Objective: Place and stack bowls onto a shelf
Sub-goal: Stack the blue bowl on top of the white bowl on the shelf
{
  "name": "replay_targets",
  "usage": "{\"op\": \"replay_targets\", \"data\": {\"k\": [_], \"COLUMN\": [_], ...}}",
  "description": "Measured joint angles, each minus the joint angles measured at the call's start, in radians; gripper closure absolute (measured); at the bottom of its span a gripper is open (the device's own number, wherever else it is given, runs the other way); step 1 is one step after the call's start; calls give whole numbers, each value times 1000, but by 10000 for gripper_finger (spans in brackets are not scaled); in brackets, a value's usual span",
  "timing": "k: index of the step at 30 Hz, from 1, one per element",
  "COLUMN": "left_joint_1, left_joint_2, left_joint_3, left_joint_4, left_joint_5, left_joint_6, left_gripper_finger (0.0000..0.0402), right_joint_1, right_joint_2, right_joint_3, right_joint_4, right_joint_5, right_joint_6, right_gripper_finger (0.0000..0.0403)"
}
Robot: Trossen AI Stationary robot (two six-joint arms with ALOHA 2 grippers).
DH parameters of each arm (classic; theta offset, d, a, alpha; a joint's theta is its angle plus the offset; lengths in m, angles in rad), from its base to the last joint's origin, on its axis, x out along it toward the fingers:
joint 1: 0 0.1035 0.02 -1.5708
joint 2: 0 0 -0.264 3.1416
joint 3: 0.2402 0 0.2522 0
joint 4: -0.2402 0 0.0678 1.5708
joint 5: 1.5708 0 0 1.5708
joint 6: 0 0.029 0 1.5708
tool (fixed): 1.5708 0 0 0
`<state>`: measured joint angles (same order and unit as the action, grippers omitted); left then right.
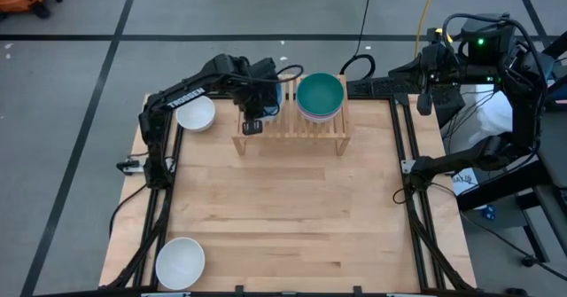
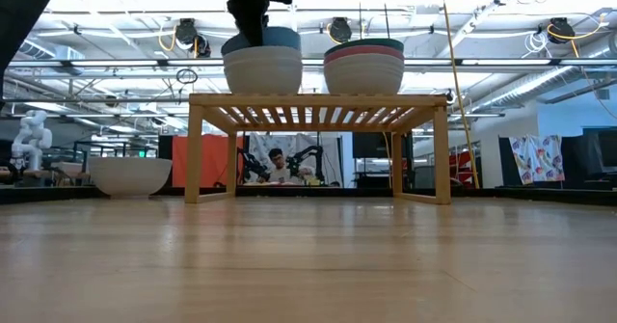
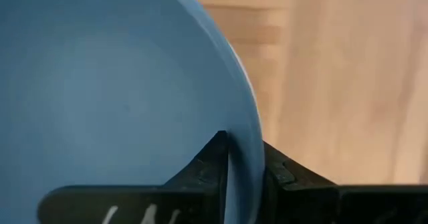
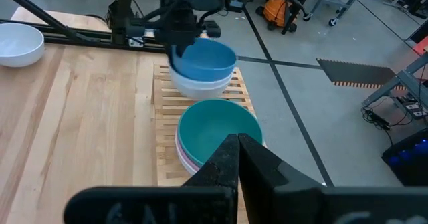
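Fingers of the left gripper (image 3: 244, 174) pinch the blue bowl's (image 4: 200, 58) rim atop a white bowl (image 2: 262, 70) on the shelf (image 1: 291, 136), upper centre; the right gripper (image 4: 239, 144) shows closed fingers.

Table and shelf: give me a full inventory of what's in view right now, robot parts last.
shelf: one, light wood, at the table's far edge.
blue bowl: one, topping the white stack on the shelf's left half.
white bowls under it: count unclear.
green bowl: one, teal, topping the right stack.
pink bowl: one, just beneath the green.
loose white bowls: two, one left of the shelf, one at the near-left corner.
person: one, in the room behind.
left gripper: clamped on the blue bowl's rim.
right gripper: shut, raised beside the table's right.
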<state>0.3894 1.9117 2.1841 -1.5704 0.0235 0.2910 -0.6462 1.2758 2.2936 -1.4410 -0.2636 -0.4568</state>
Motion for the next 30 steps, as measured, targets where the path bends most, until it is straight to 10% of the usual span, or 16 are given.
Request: {"op": "replay_targets", "data": {"k": [30], "left_joint_1": [-17], "left_joint_2": [2], "left_joint_3": [167], "left_joint_4": [-1], "left_joint_5": [-77], "left_joint_6": [-102], "left_gripper_finger": [344], "right_joint_1": [0], "right_joint_2": [0], "right_joint_3": [0], "right_joint_4": [0], "right_joint_5": [0], "right_joint_6": [0], "right_gripper_finger": [403]}}
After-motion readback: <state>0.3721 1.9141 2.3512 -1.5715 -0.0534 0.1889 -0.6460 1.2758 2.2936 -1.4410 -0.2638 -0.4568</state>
